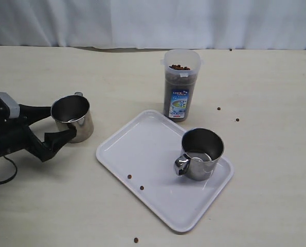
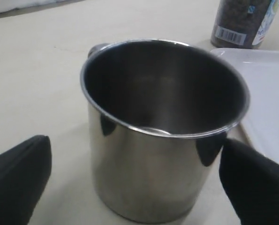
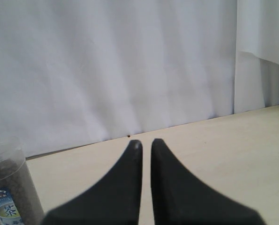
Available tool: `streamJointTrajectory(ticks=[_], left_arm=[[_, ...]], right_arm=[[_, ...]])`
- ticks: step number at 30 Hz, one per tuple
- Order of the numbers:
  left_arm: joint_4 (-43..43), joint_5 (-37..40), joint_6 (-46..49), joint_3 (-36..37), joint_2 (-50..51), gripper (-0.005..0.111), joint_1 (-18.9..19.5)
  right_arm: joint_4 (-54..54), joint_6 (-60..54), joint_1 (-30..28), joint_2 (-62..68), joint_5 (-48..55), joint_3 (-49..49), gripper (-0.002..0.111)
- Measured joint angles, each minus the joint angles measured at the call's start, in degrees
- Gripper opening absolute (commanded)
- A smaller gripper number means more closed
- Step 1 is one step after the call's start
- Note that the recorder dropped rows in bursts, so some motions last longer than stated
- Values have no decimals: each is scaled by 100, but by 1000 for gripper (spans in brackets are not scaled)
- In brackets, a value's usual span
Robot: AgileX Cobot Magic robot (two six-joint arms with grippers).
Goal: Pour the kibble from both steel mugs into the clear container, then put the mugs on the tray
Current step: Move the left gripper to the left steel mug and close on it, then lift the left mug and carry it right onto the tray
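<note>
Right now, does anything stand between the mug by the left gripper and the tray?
Nothing visible does. Only bare table lies between that steel mug and the tray; the other mug sits toward the tray's right end, away from the near edge.

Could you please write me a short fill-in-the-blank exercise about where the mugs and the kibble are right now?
Only ____ shiny steel mug stands on the white rectangular plastic tray. The other steel mug, between the fingers of the left claw, is ____ inside. The reddish-brown kibble sits mostly in the tall clear plastic ____. The right claw grips ____.
Missing words: one; empty; container; nothing.
</note>
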Motion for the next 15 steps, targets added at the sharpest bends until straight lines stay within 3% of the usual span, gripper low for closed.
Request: streamJointTrajectory(ticks=[8, 15], left_arm=[[-182, 0, 45, -273, 35, 78, -449], [-252, 111, 34, -622, 196, 78, -619]], right_arm=[[0, 0, 0, 0, 0, 0, 5], [0, 0, 0, 0, 0, 0, 5]])
